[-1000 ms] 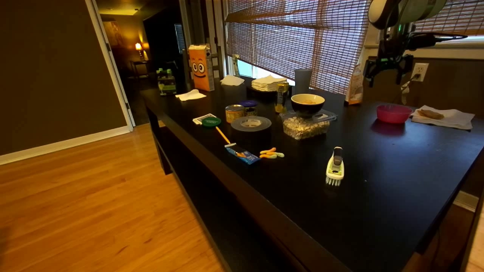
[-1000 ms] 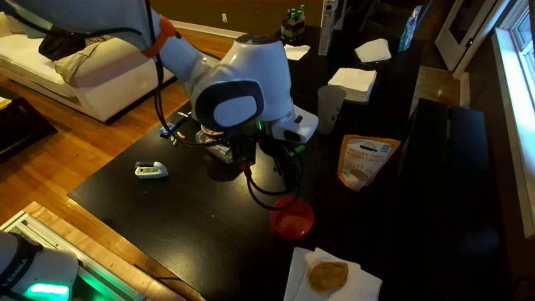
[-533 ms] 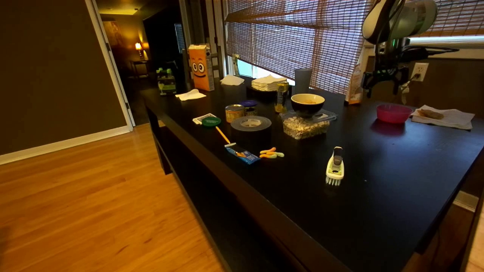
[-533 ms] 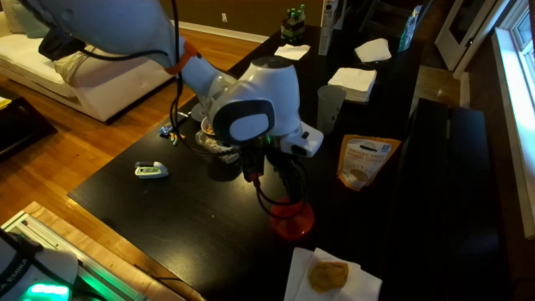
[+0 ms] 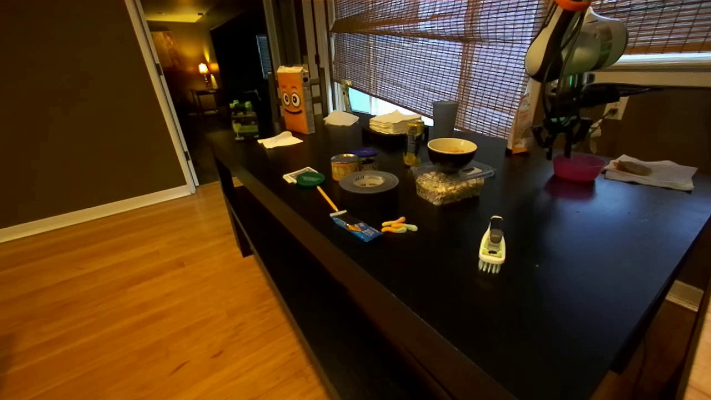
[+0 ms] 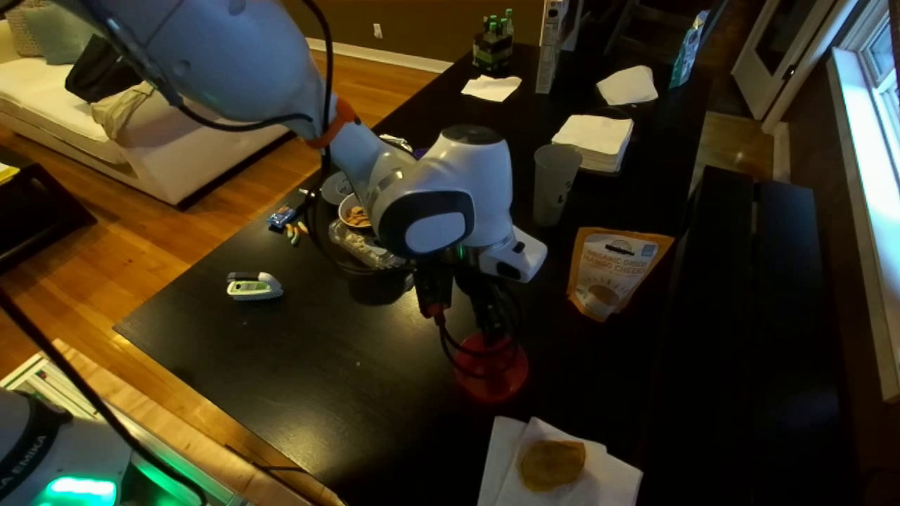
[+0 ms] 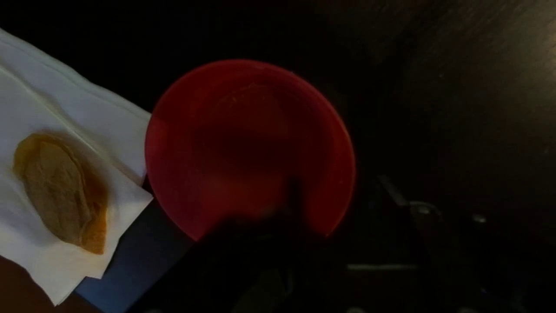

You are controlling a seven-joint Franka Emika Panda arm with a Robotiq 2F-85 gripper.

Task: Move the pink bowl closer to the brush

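The pink bowl (image 5: 581, 169) rests upright on the dark table, near its far side; it also shows in an exterior view (image 6: 498, 385) from above. In the wrist view the bowl (image 7: 247, 130) looks red and has nothing in it. My gripper (image 5: 558, 155) points down at the bowl's rim, jaws partly apart. One dark finger (image 7: 294, 195) reaches over the bowl's inside, while the other stands just outside the rim; no contact with the wall is visible. The white and green brush (image 5: 492, 247) lies well apart from the bowl, and both exterior views show the brush (image 6: 254, 287).
Right beside the bowl lies a napkin with a brown flat piece of food (image 6: 552, 464). An orange pouch (image 6: 616, 273) stands upright close by. A clear box (image 5: 449, 186) and a dark bowl (image 5: 451, 155) sit farther along the table, near a grey tape roll (image 5: 369, 182).
The gripper has come down from above to the bowl's rim, and its jaws have drawn closer together. Bowl and brush have kept their places.
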